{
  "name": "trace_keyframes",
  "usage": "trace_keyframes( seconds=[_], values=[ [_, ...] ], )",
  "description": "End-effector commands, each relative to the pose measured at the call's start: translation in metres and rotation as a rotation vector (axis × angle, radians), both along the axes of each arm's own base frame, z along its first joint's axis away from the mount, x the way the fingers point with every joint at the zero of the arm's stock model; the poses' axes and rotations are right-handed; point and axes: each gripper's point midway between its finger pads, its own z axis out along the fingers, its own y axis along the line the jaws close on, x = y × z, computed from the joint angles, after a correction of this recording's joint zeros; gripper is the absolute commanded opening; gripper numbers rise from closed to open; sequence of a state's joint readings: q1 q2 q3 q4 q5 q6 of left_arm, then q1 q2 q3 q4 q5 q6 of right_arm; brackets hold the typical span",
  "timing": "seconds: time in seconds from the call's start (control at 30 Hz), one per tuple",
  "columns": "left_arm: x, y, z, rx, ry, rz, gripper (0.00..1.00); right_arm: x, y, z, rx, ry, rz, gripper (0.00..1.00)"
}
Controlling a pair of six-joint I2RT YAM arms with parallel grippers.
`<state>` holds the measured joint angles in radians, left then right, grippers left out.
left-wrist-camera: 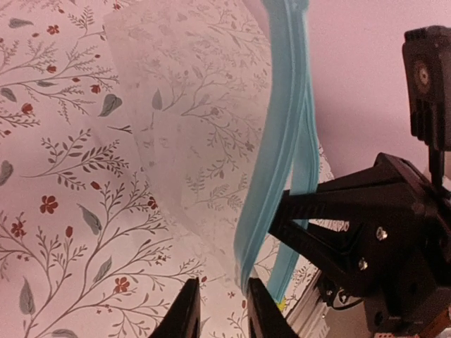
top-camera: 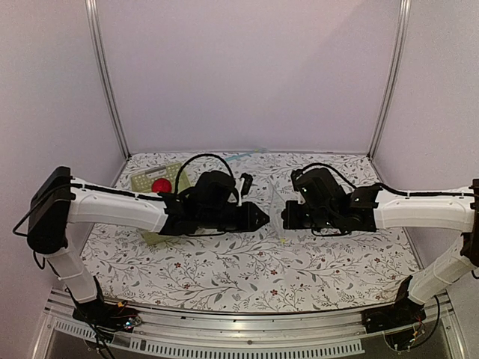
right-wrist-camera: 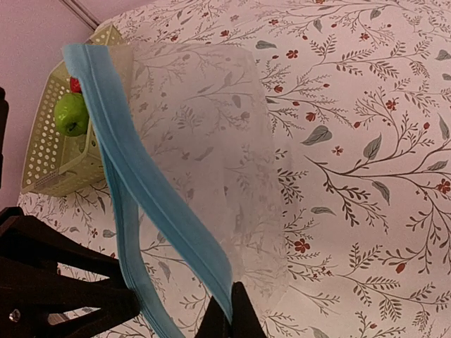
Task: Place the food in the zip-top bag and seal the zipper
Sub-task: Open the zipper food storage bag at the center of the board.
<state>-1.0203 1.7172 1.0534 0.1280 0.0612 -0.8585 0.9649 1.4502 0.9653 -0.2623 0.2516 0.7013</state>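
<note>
Right gripper (right-wrist-camera: 229, 318) was shut tight on the zipper (right-wrist-camera: 148, 197) – in the right wrist view the blue strip ran down from upper left and ended pinched btwn the two dark fingers at the bottom edge. The zip-top bag (right-wrist-camera: 211, 141) hung up off the table (top-camera: 247, 277) from that pinch, its clear film showing the flowered cloth through it.

Left gripper (left-wrist-camera: 222, 313) had its jaws a narrow way apart. In the left wrist view the cloth showed through the gap btwn the two fingers, and nothing sat in that gap. The zipper's lower end hung just above the right-hand finger; can't tell if it touched.

Both wrist views showed the zipper as two blue bands that ran together higher up and parted toward the grippers, so the mouth was unsealed there at least.

From the top camera, the two grippers faced each other tip to tip near mid-table, close but apart, w/ the bag barely visible btwn them.

The food was not in the bag – the red apple (top-camera: 161, 185) and the green apple (right-wrist-camera: 70, 114) both lay in a pale green basket (right-wrist-camera: 42, 151) at the table's far left, well apart from the bag. In the right wrist view the red one peeked out just beside the green one, mostly hidden behind the zipper. The left arm crossed over part of the basket in the top view.
</note>
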Motion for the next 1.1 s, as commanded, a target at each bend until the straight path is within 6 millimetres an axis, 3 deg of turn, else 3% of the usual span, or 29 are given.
trace_keyframes(
  seconds=[0.0, 0.03, 0.1, 0.33, 0.73, 1.07],
  values=[
    [0.009, -0.018, 0.017, -0.03, -0.043, -0.059, 0.33, 0.0, 0.009, 0.015, 0.003, -0.039, 0.04, 0.0],
    [0.01, -0.02, 0.021, -0.034, -0.052, -0.063, 0.45, 0.001, 0.009, 0.015, 0.002, -0.038, 0.038, 0.0],
    [0.011, -0.023, 0.025, -0.036, -0.067, -0.073, 0.55, 0.0, 0.01, 0.013, -0.001, -0.034, 0.04, 0.0],
    [0.014, -0.026, 0.032, -0.041, -0.09, -0.074, 0.71, 0.0, 0.011, 0.012, -0.004, -0.032, 0.045, 0.0],
    [0.043, -0.016, 0.017, 0.149, -0.136, 0.034, 0.74, -0.003, 0.015, 0.014, -0.001, -0.039, 0.071, 0.0],
    [0.045, 0.002, -0.007, 0.254, -0.119, 0.078, 0.73, -0.003, 0.015, 0.017, 0.002, -0.045, 0.067, 0.0]
  ],
)
